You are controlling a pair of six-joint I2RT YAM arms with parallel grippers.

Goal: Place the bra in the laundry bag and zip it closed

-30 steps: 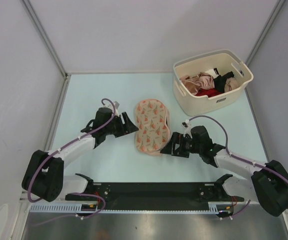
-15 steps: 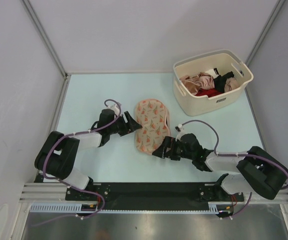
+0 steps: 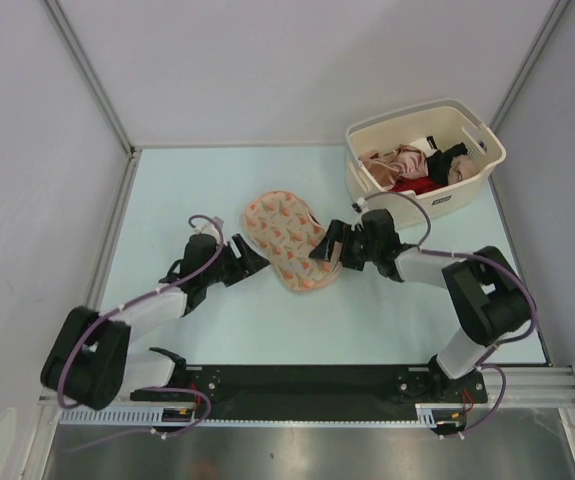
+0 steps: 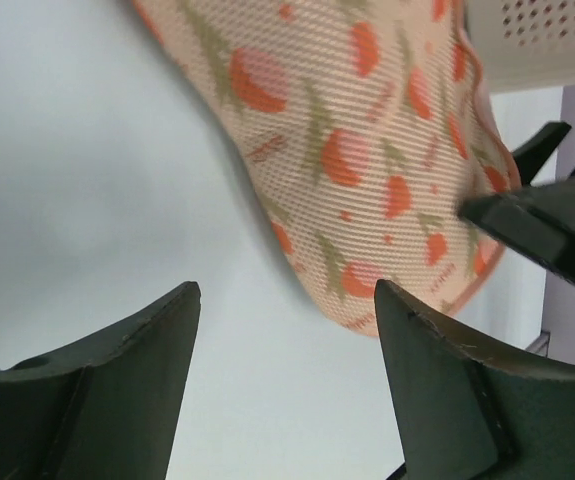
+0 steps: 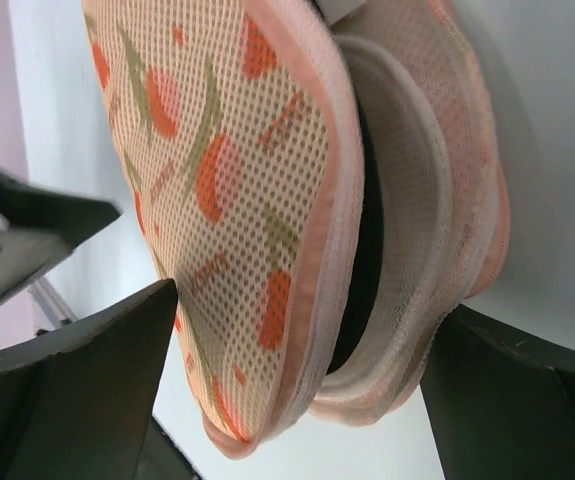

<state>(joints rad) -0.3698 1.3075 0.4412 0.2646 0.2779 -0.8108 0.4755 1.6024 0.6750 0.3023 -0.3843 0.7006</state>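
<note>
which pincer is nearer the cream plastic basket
Right. The right pincer is near the cream plastic basket's front-left corner, at the peach printed mesh pouch's right edge; the left pincer sits at the pouch's left side.

Bright, even overhead light; faint soft shadows on the pale blue worktop [image 3: 167, 190]. The peach-orange printed mesh laundry bag [image 4: 367, 120] looks crisp close up.

No readable text; dark label [image 3: 445, 198] on basket [image 3: 387, 205] too small.
</note>
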